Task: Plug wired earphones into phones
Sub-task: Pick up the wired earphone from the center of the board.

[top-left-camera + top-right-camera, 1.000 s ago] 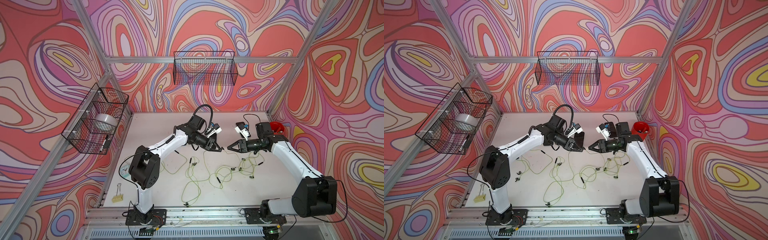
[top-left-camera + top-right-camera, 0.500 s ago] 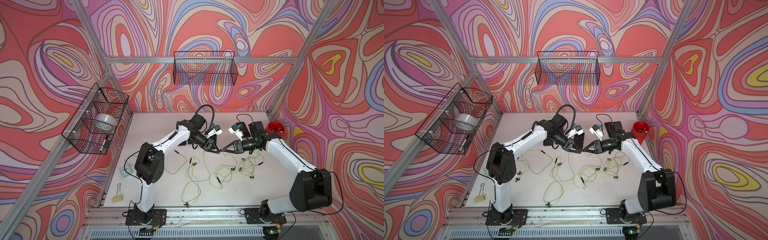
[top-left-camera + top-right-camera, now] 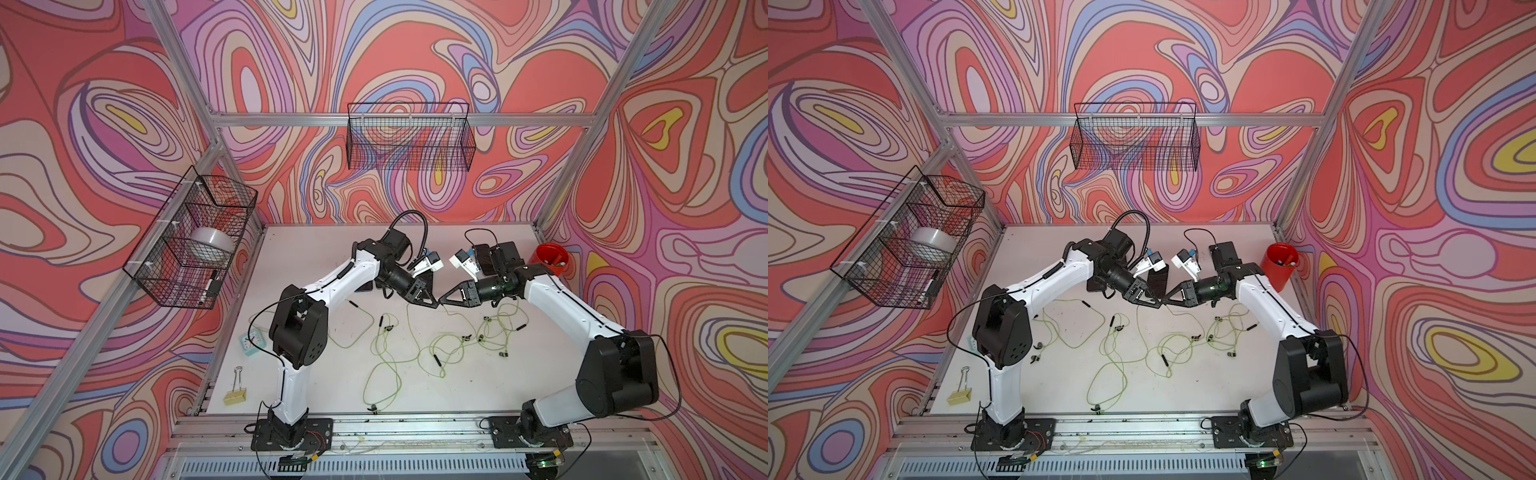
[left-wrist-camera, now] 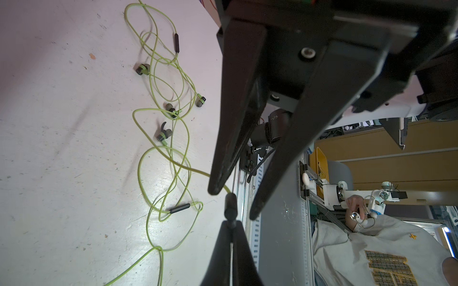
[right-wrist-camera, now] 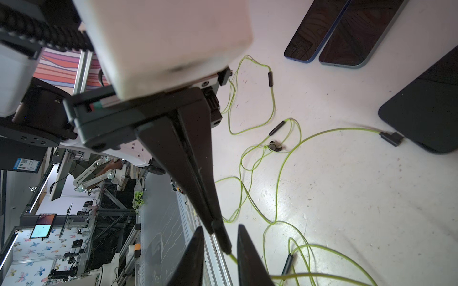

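Grips dark plug of one yellow-green earphone cable in left claw, shut tight, raised off tabletop. Straddles same plug w/ right claw: jaws narrow but apart, no contact visible. Looks like handover. Could drop or twist plug by releasing left before pinching w/ right; could nip thin cable instead of plug body; could snag tangled earphones below. Needs plug kept aligned for free phones; third phone already plugged.
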### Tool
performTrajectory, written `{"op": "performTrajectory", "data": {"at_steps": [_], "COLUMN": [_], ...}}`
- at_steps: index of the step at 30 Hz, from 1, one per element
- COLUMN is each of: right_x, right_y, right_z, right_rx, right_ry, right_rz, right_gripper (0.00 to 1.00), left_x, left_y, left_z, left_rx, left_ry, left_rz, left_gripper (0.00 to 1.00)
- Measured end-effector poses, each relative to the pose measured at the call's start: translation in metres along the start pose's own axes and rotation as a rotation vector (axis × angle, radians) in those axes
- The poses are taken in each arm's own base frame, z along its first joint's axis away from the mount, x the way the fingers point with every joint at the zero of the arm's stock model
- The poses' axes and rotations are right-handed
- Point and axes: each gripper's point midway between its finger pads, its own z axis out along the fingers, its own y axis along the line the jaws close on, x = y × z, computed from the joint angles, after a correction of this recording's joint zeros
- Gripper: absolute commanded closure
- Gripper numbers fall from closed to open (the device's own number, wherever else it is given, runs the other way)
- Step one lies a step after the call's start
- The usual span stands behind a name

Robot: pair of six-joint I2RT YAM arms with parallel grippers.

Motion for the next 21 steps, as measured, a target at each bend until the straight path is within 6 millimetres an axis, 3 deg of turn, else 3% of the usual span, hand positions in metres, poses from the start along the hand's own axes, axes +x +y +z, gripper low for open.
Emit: {"op": "performTrajectory", "data": {"at_steps": [8,15,18,19,21], "right_x": [0.0019,0.0022,0.0025,0.0027,0.0031], "right_y": [0.0005,-0.0009,-0.0015,-0.002,-0.0038], "right_z": [0.0047,0.0056,0.0063,0.0066,0.0076], "right_rx": [-0.013,-0.016,-0.018,-0.019,-0.018], "right_ry": [0.012,0.013,0.011,0.01,0.006], "right_rz": [0.002,-0.009,-0.009,-0.01,-0.005], "right_gripper": [0.78,0.96,0.99,1.0,1.0], "left_x": [-0.0033,-0.0021,-0.0016,-0.0014,-0.0013], "left_y": [-0.0014,0.0002,0.0008,0.0012,0.0033], "left_z": [-0.0016,-0.0028,-0.003,-0.003,-0.0037], "left_rx": [-0.005,-0.005,-0.007,-0.01,-0.02], "left_ry": [-0.005,-0.004,-0.002,-0.001,-0.001], "left_rz": [0.013,0.006,0.004,0.003,0.003], "left_gripper": [1.0,1.0,1.0,0.94,0.69]}}
